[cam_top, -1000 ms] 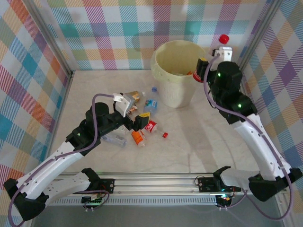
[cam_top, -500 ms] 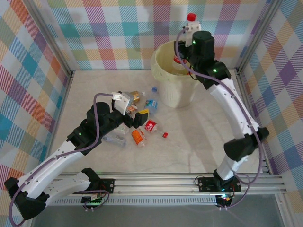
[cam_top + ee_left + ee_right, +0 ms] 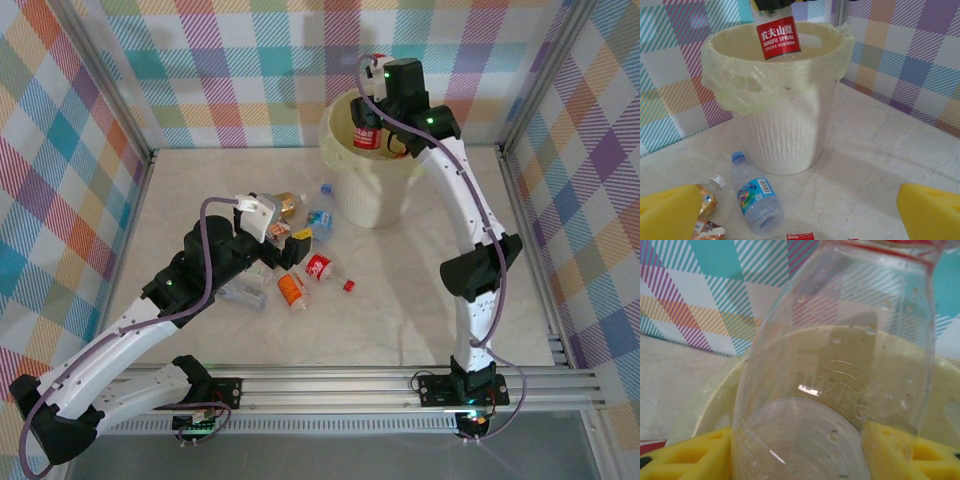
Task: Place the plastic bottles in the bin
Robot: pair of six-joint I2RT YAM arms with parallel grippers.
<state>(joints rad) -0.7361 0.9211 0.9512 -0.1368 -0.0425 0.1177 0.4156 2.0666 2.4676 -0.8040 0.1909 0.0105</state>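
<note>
The bin (image 3: 375, 205) is a cream bucket with a pale liner, standing at the back of the table. My right gripper (image 3: 372, 118) hangs over its mouth, opening around a clear plastic bottle (image 3: 367, 137) with a red label. In the right wrist view the bottle (image 3: 840, 390) sits between both yellow fingers (image 3: 685, 455), with the bin rim (image 3: 715, 400) behind it. The left wrist view shows this bottle (image 3: 778, 37) upright just above the bin (image 3: 785, 125). My left gripper (image 3: 290, 245) stands open and holds nothing, above several loose bottles. One of them, blue-labelled (image 3: 755, 200), lies near the bin's foot.
Left of the bin lie a brown-labelled bottle (image 3: 285, 203), a red-labelled one (image 3: 318, 267), an orange one (image 3: 292, 290) and a clear one (image 3: 240, 293). The red-labelled one has a red cap (image 3: 348, 286) on. Checked walls and metal posts enclose the table.
My right arm swung left from beside the bin to over its mouth, carrying the red-labelled bottle. The left gripper stayed nearly still and open.
</note>
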